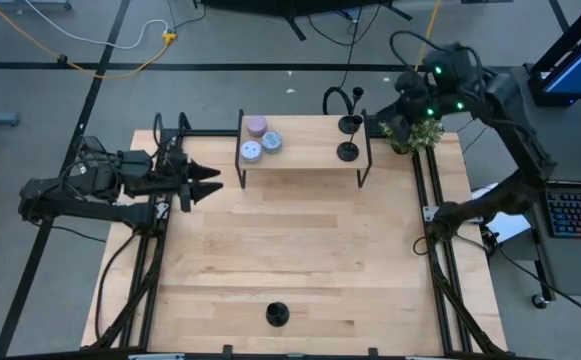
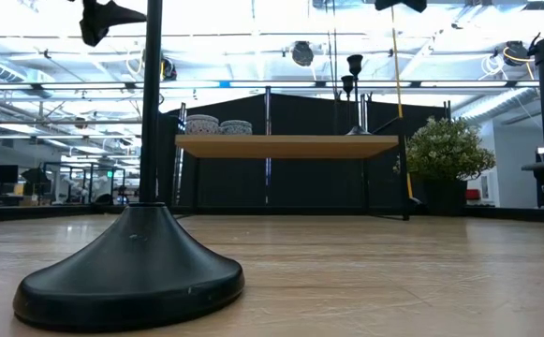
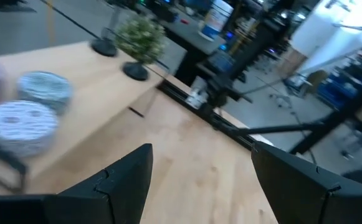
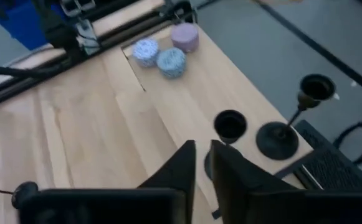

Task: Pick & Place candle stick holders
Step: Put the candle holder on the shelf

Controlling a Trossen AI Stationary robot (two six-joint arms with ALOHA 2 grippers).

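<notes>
Right gripper (image 4: 202,163) is hovering above the right end of the raised wooden shelf (image 1: 300,150), fingers nearly together with only a narrow slit between them, gripping nothing. Directly under it, two candle stick holders are standing on the shelf: one (image 4: 230,126) is showing its cup top just past the fingertips, the other (image 4: 286,134) is standing beside it nearer the shelf's end. Third candle stick holder (image 1: 277,315) is sitting alone on the table (image 1: 300,260) at the near edge, well apart from the shelf; the low view is showing its base large in the foreground. Left gripper (image 1: 208,182) is moving at the left side of the table beside the shelf's left end, fingers spread wide, empty. Three candle tins (image 1: 261,139) are clustering on the shelf's left part. A small potted plant (image 1: 420,135) is standing just off the shelf's right end.
</notes>
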